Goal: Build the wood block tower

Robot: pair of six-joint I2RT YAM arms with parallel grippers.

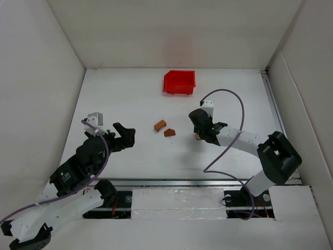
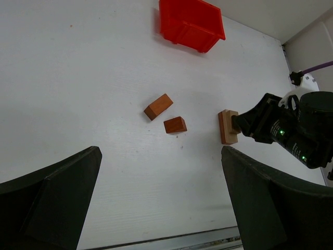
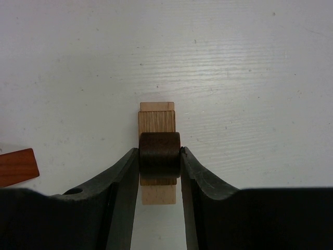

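Dark block [image 3: 159, 151], pinched in your right claw [image 3: 159, 159], hangs centred over the tan block [image 3: 156, 117] lying lengthwise beneath.

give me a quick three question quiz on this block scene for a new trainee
1. True or false: the left fingers are holding a block.
2. In the right wrist view, what shows right behind the dark brown block clamped between the right fingers? a) a sponge b) light tan block c) a metal lid
3. Fill in near or far: the red bin sits on the ___ half of the table.
Key: 1 false, they are open and empty; 2 b; 3 far.
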